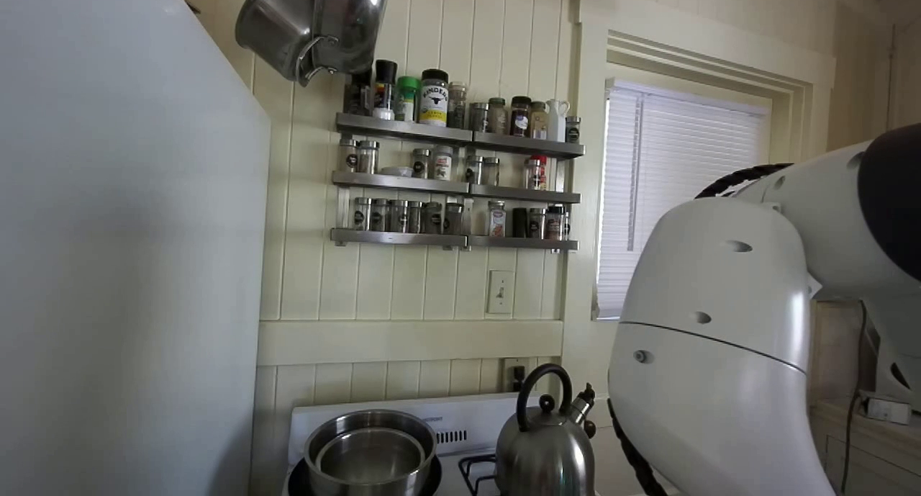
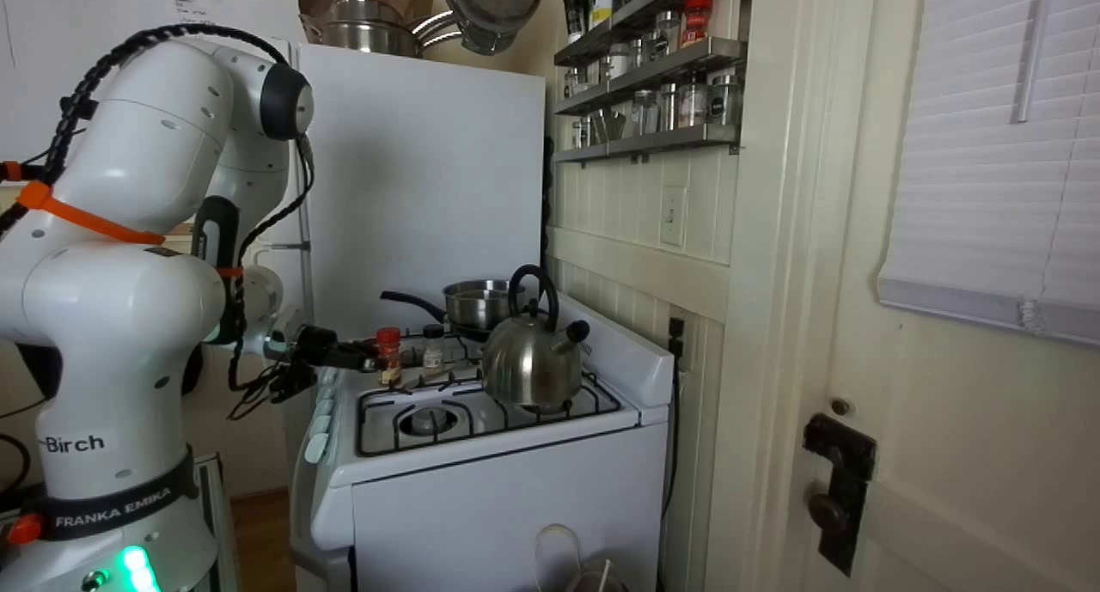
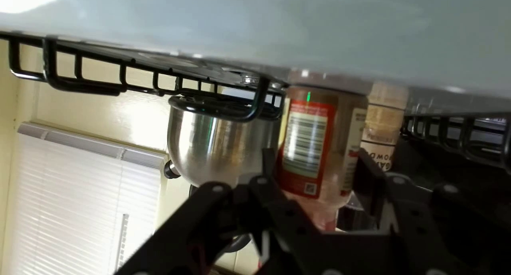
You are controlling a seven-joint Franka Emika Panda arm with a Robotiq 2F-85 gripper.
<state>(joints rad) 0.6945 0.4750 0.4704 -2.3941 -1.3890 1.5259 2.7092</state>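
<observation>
Spice jar (image 3: 313, 147) with red cap: upright on the stove (image 2: 498, 480), in the white strip between the burner grates (image 3: 90, 88), base looks to be in contact with the surface. Gripper (image 3: 318, 159) closing on the jar body, jaws on either side, arm reaching in roughly level in an exterior view. My read: grasp step, grip still closing, lift not begun. Next move calls for checking the squeeze, then straight up, jar kept vertical, no sideways travel until the base clears the grates. Black-capped jar (image 2: 433, 351) stands near, apart from it; a swing that way could knock it over. Kettle (image 2: 531, 369) sits back on one grate, pot (image 2: 474, 306) beyond. Round smooth walls, so twist in the grip is the likely failure
</observation>
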